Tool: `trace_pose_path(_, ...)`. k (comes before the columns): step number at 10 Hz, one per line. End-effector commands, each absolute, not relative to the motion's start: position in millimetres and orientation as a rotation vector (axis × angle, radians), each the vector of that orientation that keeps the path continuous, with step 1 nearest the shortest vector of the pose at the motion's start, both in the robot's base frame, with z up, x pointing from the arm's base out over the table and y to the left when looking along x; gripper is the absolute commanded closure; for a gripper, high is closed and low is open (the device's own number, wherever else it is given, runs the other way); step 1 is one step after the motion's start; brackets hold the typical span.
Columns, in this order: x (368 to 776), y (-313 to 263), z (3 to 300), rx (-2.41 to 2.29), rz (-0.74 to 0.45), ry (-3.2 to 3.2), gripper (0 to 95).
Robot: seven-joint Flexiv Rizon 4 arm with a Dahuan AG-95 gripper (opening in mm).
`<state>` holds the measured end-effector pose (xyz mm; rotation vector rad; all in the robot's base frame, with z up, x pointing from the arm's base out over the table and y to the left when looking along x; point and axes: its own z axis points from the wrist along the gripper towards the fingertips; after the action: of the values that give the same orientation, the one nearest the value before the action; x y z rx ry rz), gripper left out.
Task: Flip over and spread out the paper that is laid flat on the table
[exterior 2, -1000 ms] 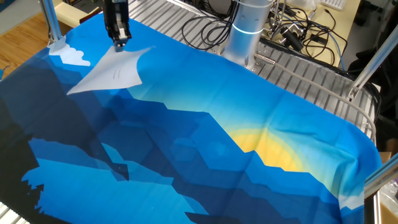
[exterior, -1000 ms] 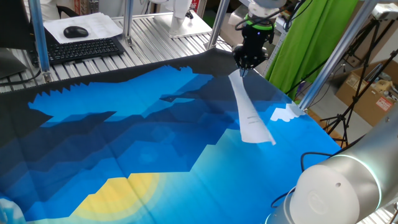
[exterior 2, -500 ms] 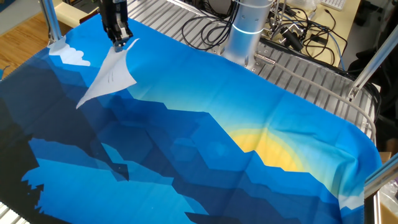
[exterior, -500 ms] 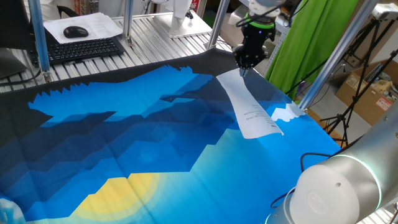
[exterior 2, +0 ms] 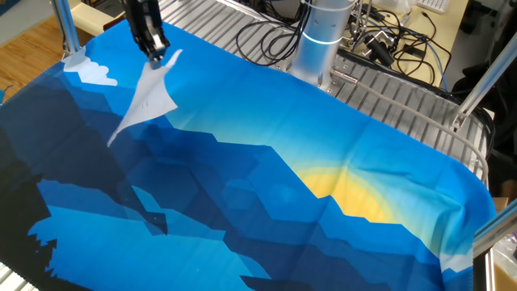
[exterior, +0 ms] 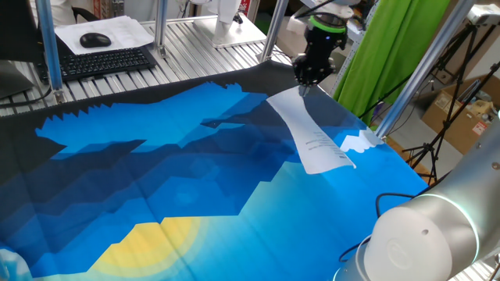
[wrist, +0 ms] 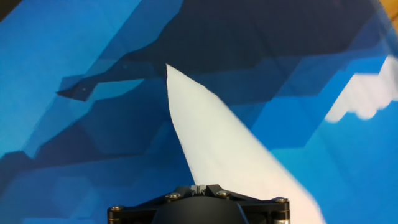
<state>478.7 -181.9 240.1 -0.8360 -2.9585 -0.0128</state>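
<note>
The paper (exterior: 308,133) is a thin white sheet with faint print, lifted by one edge and hanging down to the table (exterior: 156,179), its lower end touching the blue cloth near the small white patch (exterior: 358,142). My gripper (exterior: 303,84) is shut on the sheet's top edge above the far right part of the table. In the other fixed view the gripper (exterior 2: 157,56) holds the paper (exterior 2: 149,101) at the upper left. In the hand view the paper (wrist: 217,149) fans out from the closed jaws of the gripper (wrist: 200,186) over the cloth.
A ribbed metal bench (exterior: 195,39) behind the table carries a keyboard (exterior: 101,61), a mouse (exterior: 95,39) and loose sheets. A metal post (exterior: 414,70) stands at the right. The arm's base (exterior 2: 323,36) and cables (exterior 2: 388,40) sit at the table's side.
The gripper has turned and shifted slightly with the paper; the hanging sheet has swung round, showing more of its printed face, and its lower end has moved across the cloth.
</note>
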Motion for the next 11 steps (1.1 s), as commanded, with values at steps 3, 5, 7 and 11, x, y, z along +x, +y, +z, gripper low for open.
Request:
trace_pose_path(3, 497.3, -135.0, 225.5, -1.005, 0.036, -2.944, 95.0)
trace_pose_path(5, 504.2, -125.2, 219.8, -1.022, -0.031, -2.938, 95.0)
trace_pose_path(7, 507.0, -125.2, 213.5, -1.03, -0.082, -2.936, 95.0)
trace_pose_path(11, 510.5, -125.6, 205.1, -1.035, -0.131, -2.945, 95.0)
